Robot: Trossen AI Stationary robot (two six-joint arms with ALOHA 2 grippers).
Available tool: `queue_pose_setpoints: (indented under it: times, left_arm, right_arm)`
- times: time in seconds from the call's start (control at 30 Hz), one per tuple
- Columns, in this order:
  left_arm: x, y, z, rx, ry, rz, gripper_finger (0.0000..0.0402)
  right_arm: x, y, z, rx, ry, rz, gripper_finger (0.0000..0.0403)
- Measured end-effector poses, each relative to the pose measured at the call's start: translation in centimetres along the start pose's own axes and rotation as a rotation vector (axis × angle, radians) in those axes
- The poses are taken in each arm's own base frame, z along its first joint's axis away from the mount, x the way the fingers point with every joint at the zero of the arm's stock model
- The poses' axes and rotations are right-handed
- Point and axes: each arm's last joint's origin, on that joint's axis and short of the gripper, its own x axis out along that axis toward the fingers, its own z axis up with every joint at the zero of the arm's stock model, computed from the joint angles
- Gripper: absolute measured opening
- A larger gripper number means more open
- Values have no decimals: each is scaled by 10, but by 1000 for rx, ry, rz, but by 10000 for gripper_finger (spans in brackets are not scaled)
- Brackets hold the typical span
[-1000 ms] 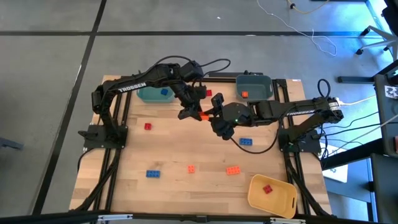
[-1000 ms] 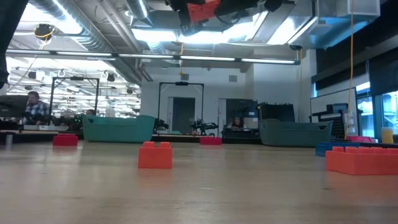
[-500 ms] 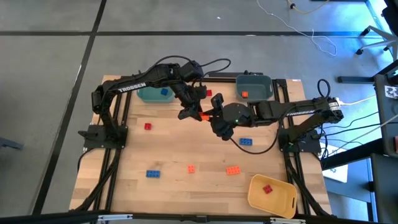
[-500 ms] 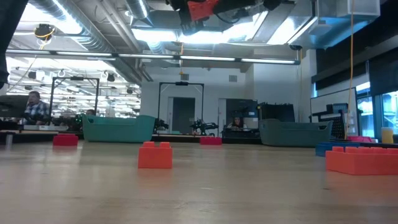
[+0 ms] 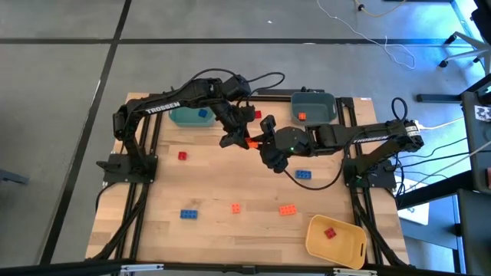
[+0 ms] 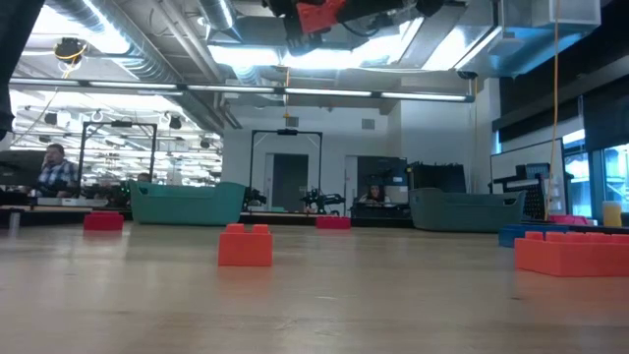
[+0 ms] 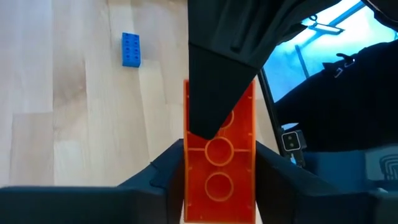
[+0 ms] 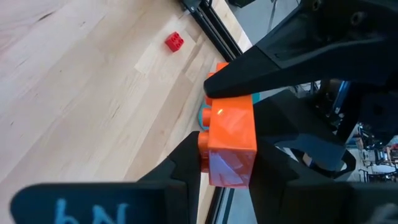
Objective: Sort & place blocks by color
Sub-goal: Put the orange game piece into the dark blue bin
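Note:
An oblong orange block (image 5: 249,142) hangs in the air over the middle of the table, between both grippers. My left gripper (image 5: 235,140) is shut on its left end and my right gripper (image 5: 264,142) on its right end. The low view shows the block (image 6: 319,15) high above the tabletop. Loose blocks rest flat on the wood: red (image 5: 182,156), blue (image 5: 189,214), orange (image 5: 236,208), orange (image 5: 288,209), blue (image 5: 304,174), red (image 5: 268,116). My left gripper (image 7: 219,155) pinches the orange block's near end (image 7: 219,186) between its two fingers (image 7: 166,167), one on each long side, coming from the table's left. The hollow underside faces this camera. The block is lifted clear. My right gripper (image 8: 230,155) pinches the block's other end (image 8: 233,146) between its two fingers (image 8: 186,158), coming from the table's right. The studs point sideways past one finger. The block is lifted clear, about level between the two grippers.
A teal bin (image 5: 182,116) at the far left holds a blue block (image 5: 203,113). A grey-blue bin (image 5: 316,101) at the far right holds an orange block (image 5: 302,116). A yellow bin (image 5: 341,247) at the near right corner holds a red block (image 5: 331,233).

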Motion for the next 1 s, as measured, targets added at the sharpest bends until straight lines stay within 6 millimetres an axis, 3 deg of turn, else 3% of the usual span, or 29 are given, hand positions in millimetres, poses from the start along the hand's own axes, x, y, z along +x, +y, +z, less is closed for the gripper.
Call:
queue_pose_setpoints:
  times: [0.13, 0.23, 0.8, 1.0]
  left_arm:
    - [0, 1, 1, 5, -3, 28, 199]
    - [0, 2, 0, 3, 2, 66, 215]
    - [-12, 15, -1, 7, -5, 176, 218]
    - [-20, 28, -3, 4, 11, 377, 218]
  right_arm:
    - [0, -1, 0, 18, -6, -6, 93]
    - [0, 0, 0, 16, 1, -5, 93]
    - [0, 7, -8, 73, 89, 60, 93]
    - [-3, 15, -14, 144, 160, 132, 93]
